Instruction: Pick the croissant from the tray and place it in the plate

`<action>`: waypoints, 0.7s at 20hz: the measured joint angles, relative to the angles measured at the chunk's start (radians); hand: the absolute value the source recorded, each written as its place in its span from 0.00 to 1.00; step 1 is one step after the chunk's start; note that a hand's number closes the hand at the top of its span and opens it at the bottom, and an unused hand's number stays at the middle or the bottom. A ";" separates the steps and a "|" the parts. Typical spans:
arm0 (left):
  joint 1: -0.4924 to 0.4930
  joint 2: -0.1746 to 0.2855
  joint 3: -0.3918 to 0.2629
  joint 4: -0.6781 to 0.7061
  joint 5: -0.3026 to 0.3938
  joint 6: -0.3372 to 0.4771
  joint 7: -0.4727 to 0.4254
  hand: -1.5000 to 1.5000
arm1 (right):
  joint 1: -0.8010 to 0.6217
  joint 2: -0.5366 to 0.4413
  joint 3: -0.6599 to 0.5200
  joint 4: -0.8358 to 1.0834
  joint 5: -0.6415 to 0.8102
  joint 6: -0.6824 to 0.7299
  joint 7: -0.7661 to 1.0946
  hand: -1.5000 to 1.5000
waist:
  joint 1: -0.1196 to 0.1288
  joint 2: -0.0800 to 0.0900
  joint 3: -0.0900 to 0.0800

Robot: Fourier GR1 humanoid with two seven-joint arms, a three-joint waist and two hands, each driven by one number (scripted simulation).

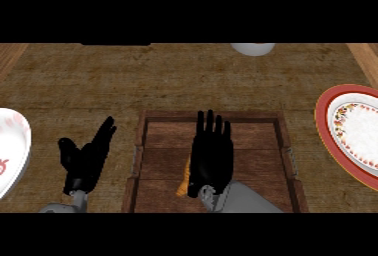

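Croissant (pixel 183 183): in the tray, left of its middle, beneath the right hand; only a narrow golden-orange strip shows along that hand's left edge.
Croissant axis: visible strip runs near-to-far; which way the ends point cannot be told, most of it hidden.
Right hand (pixel 212 155): black, fingers straight and close together, pointing away, laid flat over the croissant; open, gripping nothing; contact cannot be told.
Left hand (pixel 85 157): black, open, fingers up, just left of the tray, holding nothing.
Tray (pixel 258 145): rectangular, dark wooden planks, raised rim, grey handle on each side.
Plate (pixel 325 125): at right edge, well apart from the croissant; red rim, white centre, floral band.
Second plate (pixel 11 145): at left edge, white, red marking not legible.
Surface (pixel 184 75): brown, coarse woven-looking texture.
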 measured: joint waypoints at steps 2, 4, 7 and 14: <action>-0.002 -0.005 0.000 0.007 -0.004 -0.001 -0.007 0.50 | 0.003 0.000 0.008 0.017 -0.009 -0.005 -0.001 0.00 | 0.001 0.000 0.000; -0.011 -0.013 -0.001 0.016 -0.006 -0.002 -0.007 0.50 | 0.001 0.001 0.008 0.031 -0.023 -0.005 -0.003 0.00 | 0.000 0.000 0.001; -0.006 -0.012 0.007 0.019 -0.005 -0.012 -0.019 0.50 | -0.002 0.004 0.001 0.058 -0.050 0.002 -0.012 1.00 | 0.002 -0.001 0.001; -0.007 -0.019 0.012 0.018 -0.007 -0.018 -0.004 0.50 | -0.026 0.007 0.019 0.097 -0.067 0.019 -0.050 1.00 | 0.000 -0.007 0.001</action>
